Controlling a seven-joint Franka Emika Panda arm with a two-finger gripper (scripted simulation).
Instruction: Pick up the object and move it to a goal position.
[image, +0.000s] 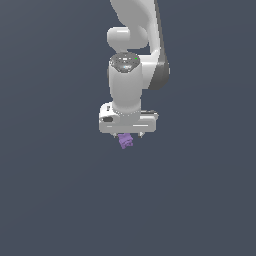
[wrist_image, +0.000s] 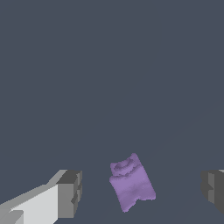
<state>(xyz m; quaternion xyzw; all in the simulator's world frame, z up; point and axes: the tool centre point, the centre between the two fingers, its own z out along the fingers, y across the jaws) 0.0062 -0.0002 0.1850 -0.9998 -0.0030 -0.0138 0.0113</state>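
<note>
The object is a small light-purple blocky lump with a round bump on one end. It lies on the dark grey floor between my two fingers. My gripper is open, its dark pads standing well apart on either side of the lump and touching nothing. In the exterior view the white gripper hangs straight down over the object, which peeks out just under the hand. The hand hides most of the fingers there.
A flat, uniform dark grey surface spreads in every direction. The white arm rises from the gripper toward the top of the exterior view. No other objects show.
</note>
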